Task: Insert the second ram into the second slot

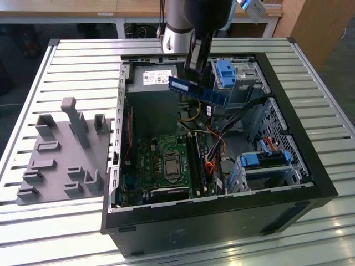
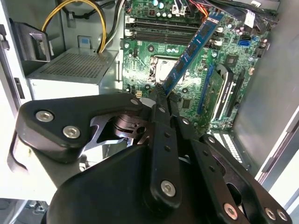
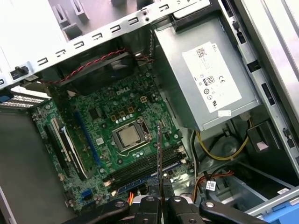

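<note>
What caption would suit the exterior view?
End effector holding the blue ram stick raised above the open computer case.

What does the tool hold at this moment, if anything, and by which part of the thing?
The tool holds the blue second ram near the middle of its upper long edge; both ends stick out free above the motherboard.

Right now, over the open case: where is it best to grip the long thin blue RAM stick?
Pinch the long thin blue RAM stick across its flat faces at the upper long edge, coming from above, as the gripper has it. The board is thin, and this leaves the lower edge free.
</note>
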### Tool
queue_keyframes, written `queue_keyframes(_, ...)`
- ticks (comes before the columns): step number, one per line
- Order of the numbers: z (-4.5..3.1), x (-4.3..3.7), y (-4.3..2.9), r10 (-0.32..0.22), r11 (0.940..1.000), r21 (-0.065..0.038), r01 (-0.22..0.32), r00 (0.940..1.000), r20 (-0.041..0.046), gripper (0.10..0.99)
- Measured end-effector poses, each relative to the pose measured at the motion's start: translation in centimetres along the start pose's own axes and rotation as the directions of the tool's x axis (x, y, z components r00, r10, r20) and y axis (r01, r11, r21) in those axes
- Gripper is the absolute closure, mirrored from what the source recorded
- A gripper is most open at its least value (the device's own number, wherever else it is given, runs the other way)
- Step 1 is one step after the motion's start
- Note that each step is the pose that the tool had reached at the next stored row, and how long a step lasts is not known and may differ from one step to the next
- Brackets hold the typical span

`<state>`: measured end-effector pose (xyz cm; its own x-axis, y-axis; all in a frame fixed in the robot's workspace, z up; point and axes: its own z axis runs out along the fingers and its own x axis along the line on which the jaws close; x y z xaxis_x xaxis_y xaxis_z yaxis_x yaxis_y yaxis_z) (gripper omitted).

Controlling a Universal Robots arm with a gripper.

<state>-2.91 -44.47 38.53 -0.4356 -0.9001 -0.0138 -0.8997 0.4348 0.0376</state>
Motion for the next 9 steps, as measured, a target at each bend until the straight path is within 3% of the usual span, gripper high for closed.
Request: queue_keyframes(9, 0.0, 0.0, 0.0, 0.055, 0.9985, 0.001, -0.055, 0.9985, 0.0015, 0.949)
